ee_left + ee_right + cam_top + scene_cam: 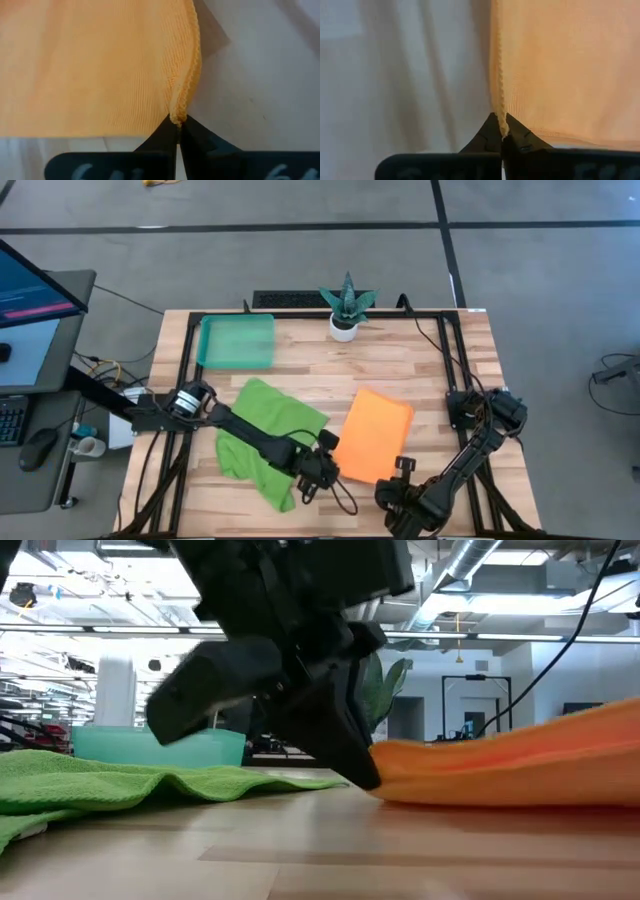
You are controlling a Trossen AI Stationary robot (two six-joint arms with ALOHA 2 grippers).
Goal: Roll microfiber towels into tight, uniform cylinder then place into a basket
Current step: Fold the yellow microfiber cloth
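High: orange towel (pixel 374 433) mid-table, green towel (pixel 267 438) beside it, crumpled. Basket (pixel 237 341) at far edge holds nothing. Left gripper (pixel 322 470) and right gripper (pixel 402 467) sit at the orange towel's two near corners.
Low: towel edge lifted off the table (pixel 330 840).
Wrists: each pair of jaws is clenched on an orange hem corner, a detail only these views show.

High view looks straight down, low view level across the table (pixel 300 375) (wrist views close on cloth).
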